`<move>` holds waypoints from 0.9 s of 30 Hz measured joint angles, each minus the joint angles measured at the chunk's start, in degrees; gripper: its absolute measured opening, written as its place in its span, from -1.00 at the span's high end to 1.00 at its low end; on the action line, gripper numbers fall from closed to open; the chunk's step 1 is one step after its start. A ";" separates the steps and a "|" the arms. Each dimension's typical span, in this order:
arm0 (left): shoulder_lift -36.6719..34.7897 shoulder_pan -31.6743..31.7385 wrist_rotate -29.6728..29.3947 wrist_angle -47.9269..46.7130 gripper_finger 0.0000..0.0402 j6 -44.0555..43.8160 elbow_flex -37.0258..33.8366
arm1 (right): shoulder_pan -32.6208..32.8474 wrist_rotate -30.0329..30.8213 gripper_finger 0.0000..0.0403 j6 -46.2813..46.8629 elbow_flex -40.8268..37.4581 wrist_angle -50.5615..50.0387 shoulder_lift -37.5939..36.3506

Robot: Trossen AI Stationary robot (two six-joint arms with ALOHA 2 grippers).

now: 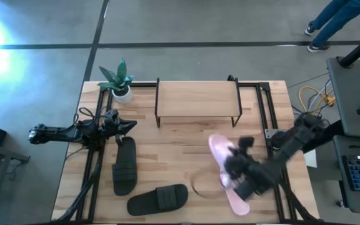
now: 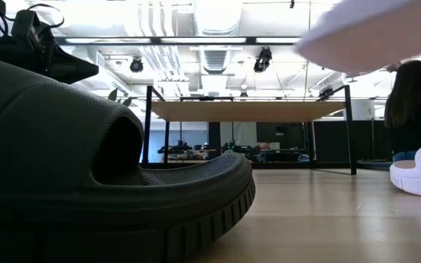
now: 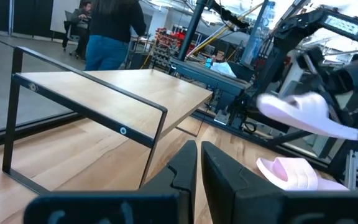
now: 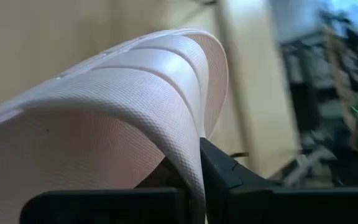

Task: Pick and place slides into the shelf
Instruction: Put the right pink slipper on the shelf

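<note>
One pink slide is clamped in the right hand; left hand together.

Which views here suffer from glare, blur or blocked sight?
High view: floor glare at the upper left, motion blur over the right gripper. Low view: a dark slide fills the near left, ceiling lights blown out. Right wrist view: the held pink slide blocks most, background blurred.

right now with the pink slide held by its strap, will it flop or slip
Probably holds shape: the lifted pink slide stays flat in the right gripper. Its strap looks thick and textured, so slipping seems unlikely. Gripped at one edge, it may tilt or swing.
</note>
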 joint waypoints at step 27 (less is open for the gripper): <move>0.00 0.01 -0.01 -0.01 0.96 0.00 0.00 | -57.35 -2.62 0.94 -63.24 8.92 34.94 2.49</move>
